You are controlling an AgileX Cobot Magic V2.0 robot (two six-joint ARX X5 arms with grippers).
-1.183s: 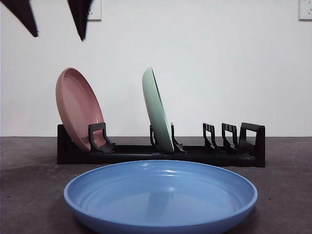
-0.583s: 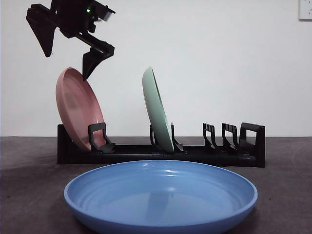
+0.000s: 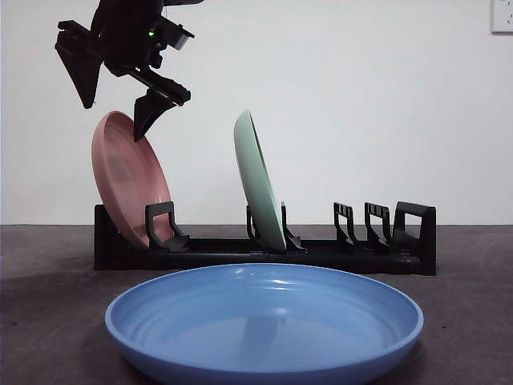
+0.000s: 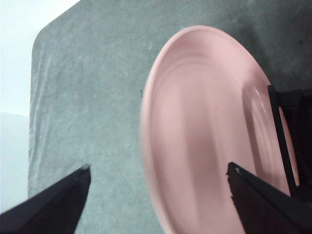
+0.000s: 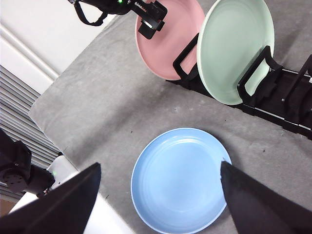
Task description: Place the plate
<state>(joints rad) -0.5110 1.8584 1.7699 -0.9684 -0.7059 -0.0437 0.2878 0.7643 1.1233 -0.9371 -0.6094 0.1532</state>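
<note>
Our left gripper (image 3: 116, 120) fingers spread wide, straddling the pink plate's (image 4: 204, 131) top rim, which sits in the rack (image 3: 264, 253). Right gripper (image 5: 158, 195) fingers wide, high above the blue plate (image 5: 180, 178) on the desk (image 5: 97, 112).

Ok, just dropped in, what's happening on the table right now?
The left hand hangs open just above the rim of the round pink plate, which stands in the black plate rack next to the pale green plate. The big blue plate lies flat on the grey table, untouched. The right hand waits open high above it.
</note>
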